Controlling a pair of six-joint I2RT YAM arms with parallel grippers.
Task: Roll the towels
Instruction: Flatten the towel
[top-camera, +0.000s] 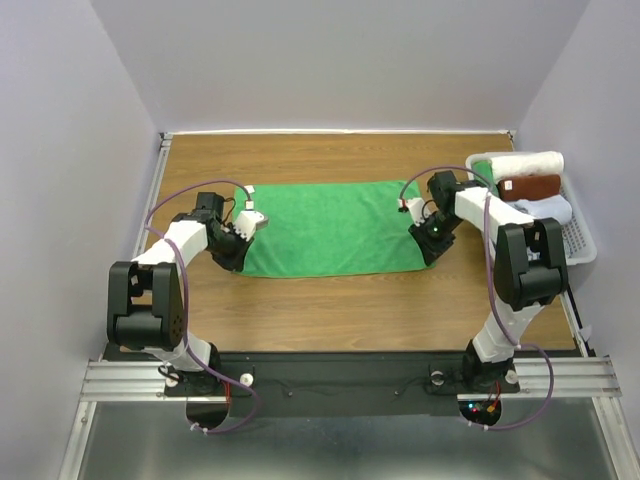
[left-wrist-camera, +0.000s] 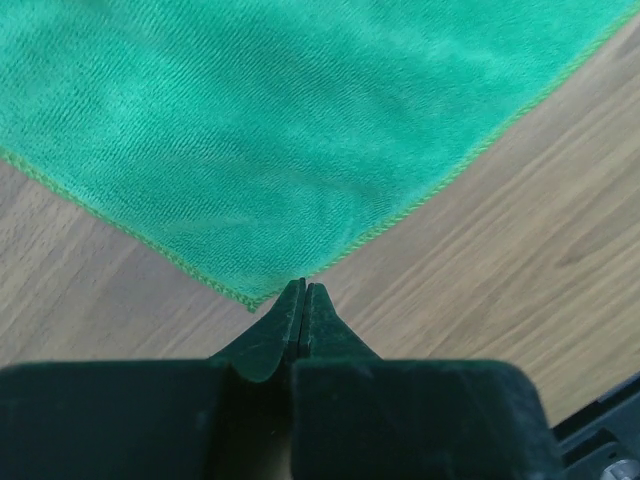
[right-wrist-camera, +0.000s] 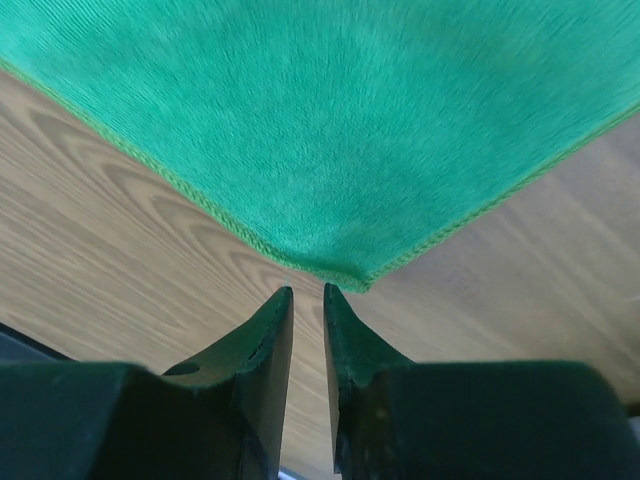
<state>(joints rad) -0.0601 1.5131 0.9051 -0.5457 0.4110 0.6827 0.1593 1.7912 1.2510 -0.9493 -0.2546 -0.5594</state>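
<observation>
Left jaws are pressed together on the hem of the green towel (left-wrist-camera: 300, 130), just beside its corner. Right jaws stand a narrow gap apart, holding nothing, tips just short of another corner of this towel. It lies spread flat in the middle of the wooden counter (left-wrist-camera: 520, 260). A pale bluish-white towel (top-camera: 548, 209) lies in the white basket (top-camera: 583, 243) at the right edge.
</observation>
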